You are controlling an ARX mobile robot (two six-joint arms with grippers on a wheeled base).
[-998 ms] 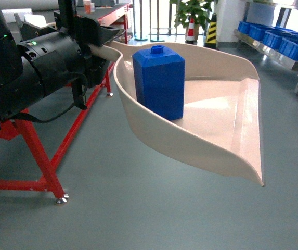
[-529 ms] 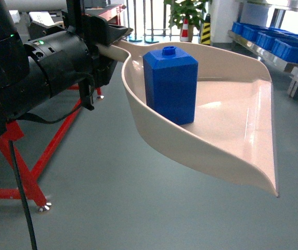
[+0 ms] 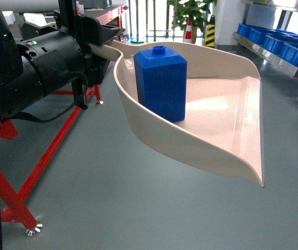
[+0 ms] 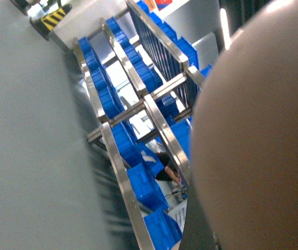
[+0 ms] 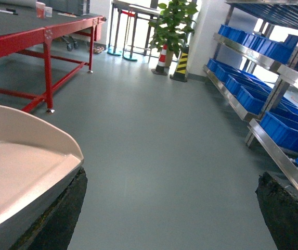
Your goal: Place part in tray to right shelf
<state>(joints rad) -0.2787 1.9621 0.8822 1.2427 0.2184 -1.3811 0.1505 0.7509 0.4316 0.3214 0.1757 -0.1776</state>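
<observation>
1. Cream-beige tray (image 3: pixel 227 125) held out over grey floor (image 3: pixel 112 203), handle end caught in left gripper (image 3: pixel 103 36), fingers clamped on it.
2. Bright blue part (image 3: pixel 160 83) upright inside tray, near back wall, knob on top.
3. Tray corner (image 5: pixel 18 166) also seen from right wrist view.
4. Right gripper (image 5: pixel 169 208) with fingers (image 5: pixel 60 219) spread wide apart, nothing between them, clear of tray.
5. Steel racks (image 5: pixel 253 67) with blue crates (image 5: pixel 242 94) along right wall, well apart from tray.
6. Red-framed table (image 5: pixel 34 36) at left; potted plant (image 5: pixel 172 21) beyond.
</observation>
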